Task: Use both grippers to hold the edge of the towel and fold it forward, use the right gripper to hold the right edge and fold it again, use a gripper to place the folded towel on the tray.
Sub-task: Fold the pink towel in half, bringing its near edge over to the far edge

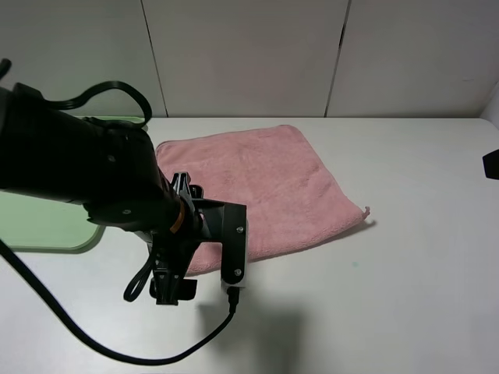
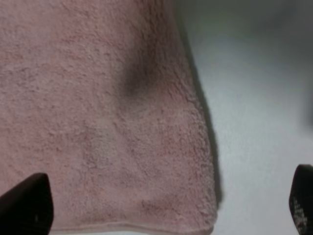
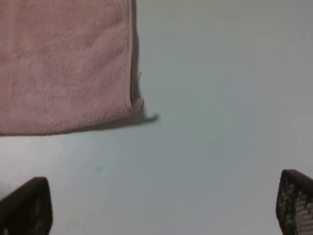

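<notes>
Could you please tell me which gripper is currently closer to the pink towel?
Left. The left gripper hangs open, straddling a corner of the towel; the right gripper hovers open over bare table, off the looped corner.

The left arm (image 1: 78,164) blocks a lot in the high view. It covers much of the tray (image 1: 39,226), which also runs off the left side of the frame, plus the lower left corner of the towel (image 1: 265,179). The right arm (image 1: 492,164) is just a black stub at the right border. Both wrist views clip the towel and show only fingertip stubs of the left end effector (image 2: 164,208) and right end effector (image 3: 164,205). The left one's tabletop (image 2: 254,122) is pretty blurry.
</notes>
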Robot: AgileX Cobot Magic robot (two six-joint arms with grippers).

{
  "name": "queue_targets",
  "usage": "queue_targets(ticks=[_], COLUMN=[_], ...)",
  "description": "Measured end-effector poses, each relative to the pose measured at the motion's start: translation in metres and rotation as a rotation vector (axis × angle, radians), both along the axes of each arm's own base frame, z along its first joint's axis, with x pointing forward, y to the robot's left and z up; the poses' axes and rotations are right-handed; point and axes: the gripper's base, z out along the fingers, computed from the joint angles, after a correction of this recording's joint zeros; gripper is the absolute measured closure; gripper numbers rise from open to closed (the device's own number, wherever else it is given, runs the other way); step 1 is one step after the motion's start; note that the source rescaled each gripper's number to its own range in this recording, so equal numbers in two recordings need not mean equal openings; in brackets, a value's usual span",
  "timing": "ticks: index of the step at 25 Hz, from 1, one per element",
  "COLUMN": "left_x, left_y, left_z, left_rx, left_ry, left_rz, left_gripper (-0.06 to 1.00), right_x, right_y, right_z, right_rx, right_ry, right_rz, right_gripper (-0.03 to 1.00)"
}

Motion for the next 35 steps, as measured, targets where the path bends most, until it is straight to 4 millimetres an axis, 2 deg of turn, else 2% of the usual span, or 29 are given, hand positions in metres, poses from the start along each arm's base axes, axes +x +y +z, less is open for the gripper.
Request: queue_targets(ticks=[15,25,30,35], left_x=[0.005,0.018,0.021,0.021], left_y=[-0.001,0.011,0.013,0.013], left_z=[-0.027,-0.035,-0.035,-0.035], left_rx=[0.094,0.108,0.1,0.097], left_ry=[0.015,0.034,0.033,0.032], left_rz=[-0.042,0.016,0.026,0.025], left_gripper=[0.01,0.02,0.02,0.02], right_x=[0.0,0.001,0.011,0.027], right_y=[0.0,-0.001,0.001,0.003], right_z=[0.0,-0.001,-0.007,-0.015], right_rx=[-0.001,-0.01,0.01,-0.029], right_ry=[0.0,0.005,0.046,0.047], right_rz=[0.0,-0.001,0.027,0.142], right_gripper=[-0.03,-0.03,-0.03,-0.03])
